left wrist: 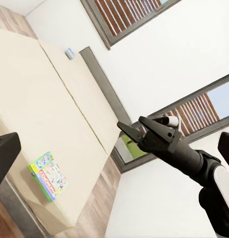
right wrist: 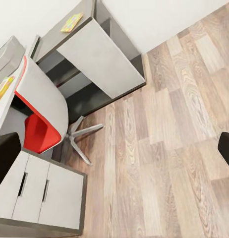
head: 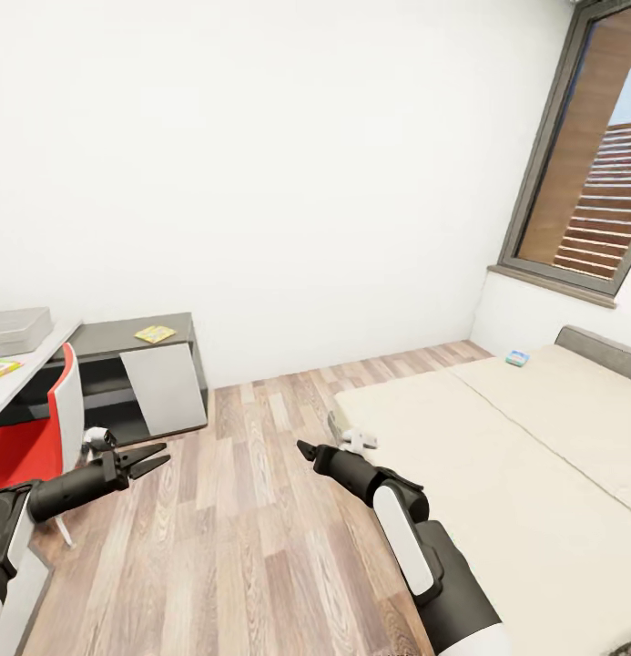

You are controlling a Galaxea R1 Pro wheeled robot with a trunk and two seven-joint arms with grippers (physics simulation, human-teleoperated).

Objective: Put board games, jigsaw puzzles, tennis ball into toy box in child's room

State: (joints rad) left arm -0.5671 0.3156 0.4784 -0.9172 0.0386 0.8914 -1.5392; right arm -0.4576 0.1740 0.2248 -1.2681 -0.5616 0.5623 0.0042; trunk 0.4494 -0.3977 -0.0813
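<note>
Head view: left claw [head: 152, 460] wide open, empty; right claw [head: 305, 449] unclear, above floor. Toy box [head: 16, 330] and jigsaw puzzle [head: 155, 334] on surface [head: 96, 339]; board games [left wrist: 48, 175] on bed [head: 534, 456].

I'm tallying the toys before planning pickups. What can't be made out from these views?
- Toy box: head view, cut by the picture's edge; its inside is out of sight.
- Jigsaw puzzle: cut by the same edge.
- Small item on the bed: too small to identify.
- Game box: left wrist view, print too small to read.
- Tennis ball: cannot be found.
- Right end effector: seen end-on, opening unclear.
</note>
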